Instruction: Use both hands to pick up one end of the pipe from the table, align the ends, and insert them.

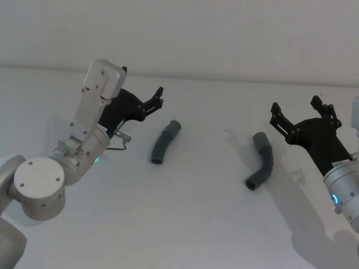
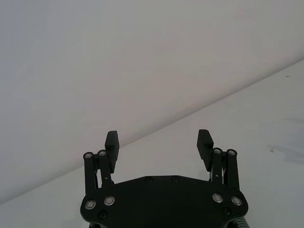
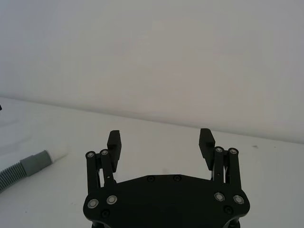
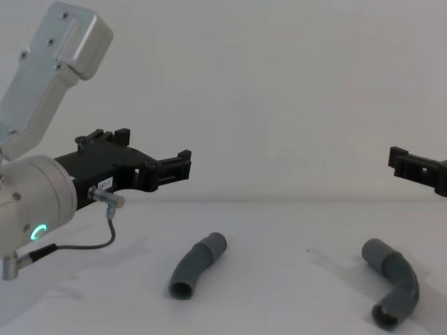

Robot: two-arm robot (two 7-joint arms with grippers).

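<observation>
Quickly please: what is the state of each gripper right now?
Left gripper: open, holding nothing.
Right gripper: open, holding nothing.

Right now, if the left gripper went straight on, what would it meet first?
The way looks free: the open left gripper points over the table toward the wall, probably its first contact.

Open tabletop (image 1: 207, 218) is left all round the curved piece (image 1: 165, 142) and the elbow (image 1: 261, 161), laid well apart; a wide bare strip is kept between them. Each can be approached from above or either side.
</observation>
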